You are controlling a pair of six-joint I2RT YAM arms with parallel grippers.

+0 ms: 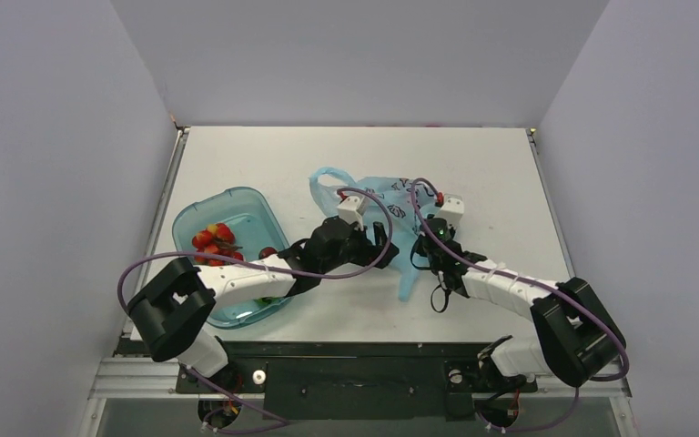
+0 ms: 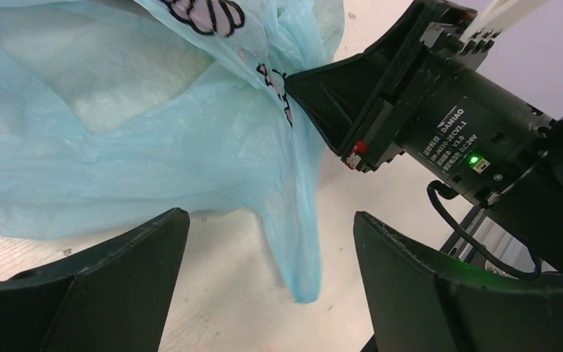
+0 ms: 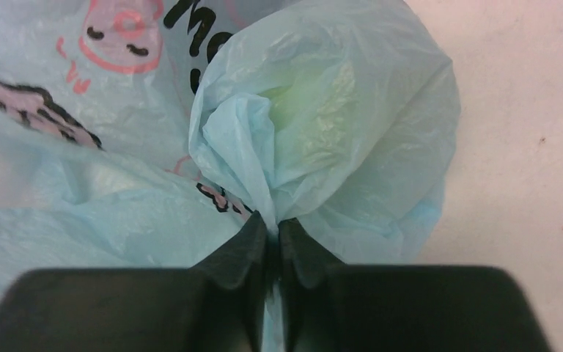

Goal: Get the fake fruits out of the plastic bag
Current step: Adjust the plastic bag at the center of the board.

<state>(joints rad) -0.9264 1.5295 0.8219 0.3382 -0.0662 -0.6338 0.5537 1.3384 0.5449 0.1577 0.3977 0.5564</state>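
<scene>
Film of the plastic bag (image 1: pixel 391 214) on the bench (image 1: pixel 482 164) is pinched in the closed right tool (image 3: pixel 273 242); the left tool (image 2: pixel 270 220) is held wide just beside it; a red berry cluster (image 1: pixel 214 239) is seen in the tray (image 1: pixel 237 192).

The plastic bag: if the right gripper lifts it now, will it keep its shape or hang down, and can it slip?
Probably floppy: the plastic bag is thin and crinkled, bunching where the right gripper pinches it. It likely hangs and sways when lifted. A greenish bulge inside may weigh one side down.
</scene>
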